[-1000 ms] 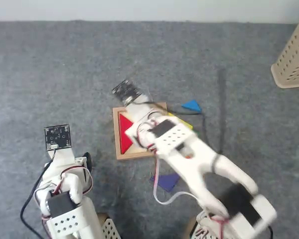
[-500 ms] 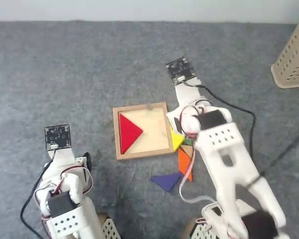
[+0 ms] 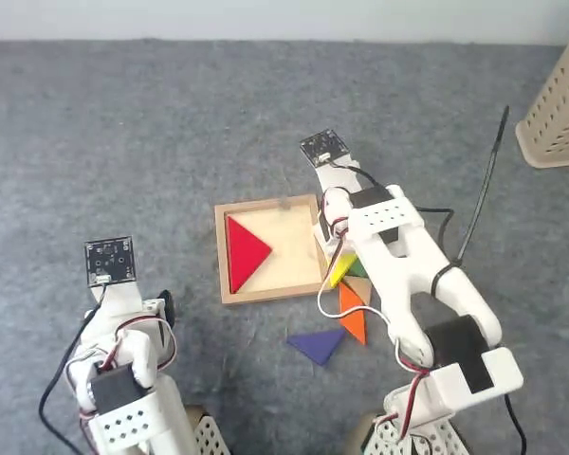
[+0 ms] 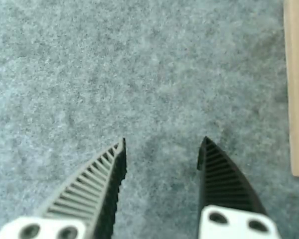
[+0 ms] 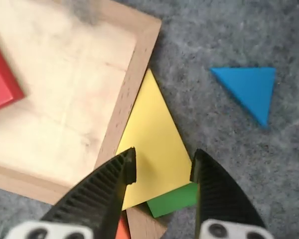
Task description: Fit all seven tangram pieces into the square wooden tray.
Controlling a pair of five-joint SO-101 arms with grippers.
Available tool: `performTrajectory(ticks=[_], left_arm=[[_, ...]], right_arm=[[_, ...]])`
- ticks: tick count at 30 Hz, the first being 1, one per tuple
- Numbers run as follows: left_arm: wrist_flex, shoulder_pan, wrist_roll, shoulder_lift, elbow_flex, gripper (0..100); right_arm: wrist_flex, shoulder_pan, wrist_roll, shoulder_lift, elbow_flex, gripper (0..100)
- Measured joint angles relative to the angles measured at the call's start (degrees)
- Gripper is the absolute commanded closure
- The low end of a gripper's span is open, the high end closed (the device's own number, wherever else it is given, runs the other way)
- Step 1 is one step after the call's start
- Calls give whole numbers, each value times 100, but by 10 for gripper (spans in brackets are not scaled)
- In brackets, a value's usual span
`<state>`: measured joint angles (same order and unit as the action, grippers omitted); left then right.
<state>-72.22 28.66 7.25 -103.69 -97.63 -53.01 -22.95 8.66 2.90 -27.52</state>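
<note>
Currently the right hand [image 5: 164,159] hangs part-open and empty over the yellow triangle [image 5: 154,132], which lies just beneath it against the tray [image 5: 134,84], so closing could snag that rim or drag the touching green piece [image 5: 175,199].

Red triangle [image 3: 244,251] lies inside wooden tray [image 3: 289,248]; yellow triangle [image 5: 154,130] beside it

My bench [image 3: 123,123] is rough grey cloth, the tray [image 3: 266,295] pale smooth matt wood, the yellow piece [image 5: 154,139] matt, and my right hand's [image 5: 164,159] fingers [image 5: 102,191] ribbed black plastic.
</note>
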Motion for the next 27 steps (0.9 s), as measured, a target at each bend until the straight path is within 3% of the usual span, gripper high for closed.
performTrajectory(ticks=[15,21,27], left_arm=[[0,0,0,0,0,775],[0,0,0,0,0,775],[0,0,0,0,0,775]], right_arm=[[-35,-9,0,501,105,746],[-132,-9,9,536,167,877],[-273,44,18,510,264,927]])
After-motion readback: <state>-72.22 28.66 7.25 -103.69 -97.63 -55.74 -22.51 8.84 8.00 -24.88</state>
